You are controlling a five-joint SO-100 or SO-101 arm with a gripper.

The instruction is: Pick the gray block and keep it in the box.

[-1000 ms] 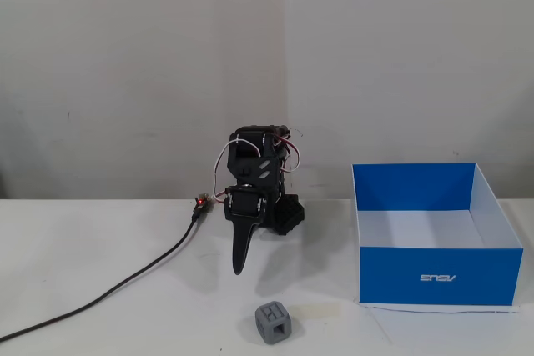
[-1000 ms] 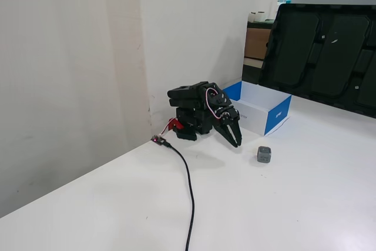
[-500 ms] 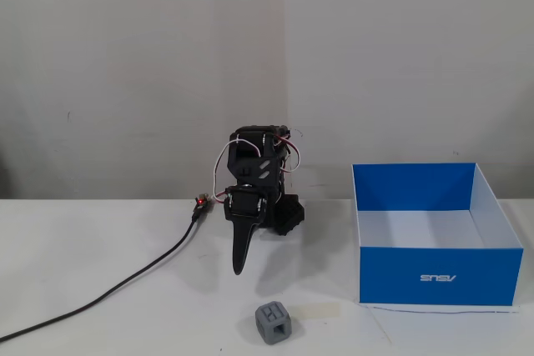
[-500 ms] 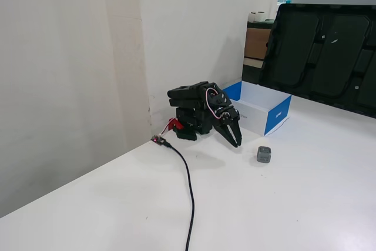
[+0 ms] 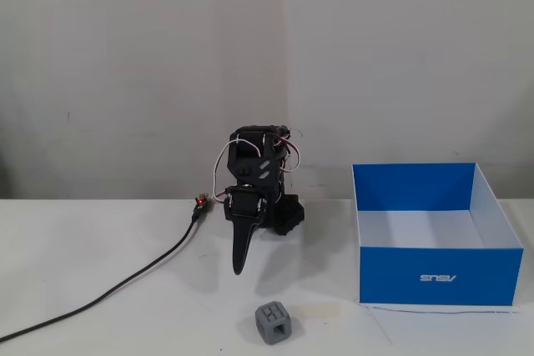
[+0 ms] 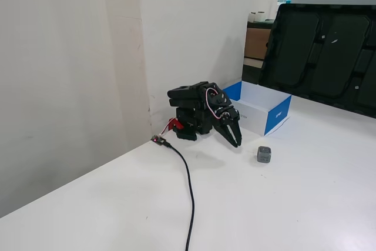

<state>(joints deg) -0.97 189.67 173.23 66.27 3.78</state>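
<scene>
Gray block [image 5: 273,323] upright on table, no long axis; tool [image 5: 239,269] clenched, empty, pointing down.

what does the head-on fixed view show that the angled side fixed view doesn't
Only the head-on fixed view shows a pale strip beside the block. Only the angled fixed view shows the dark trays behind the table. Both fixed views show the folded arm's gripper, shut and empty, the gray block on the table, the blue box and the black cable.
</scene>
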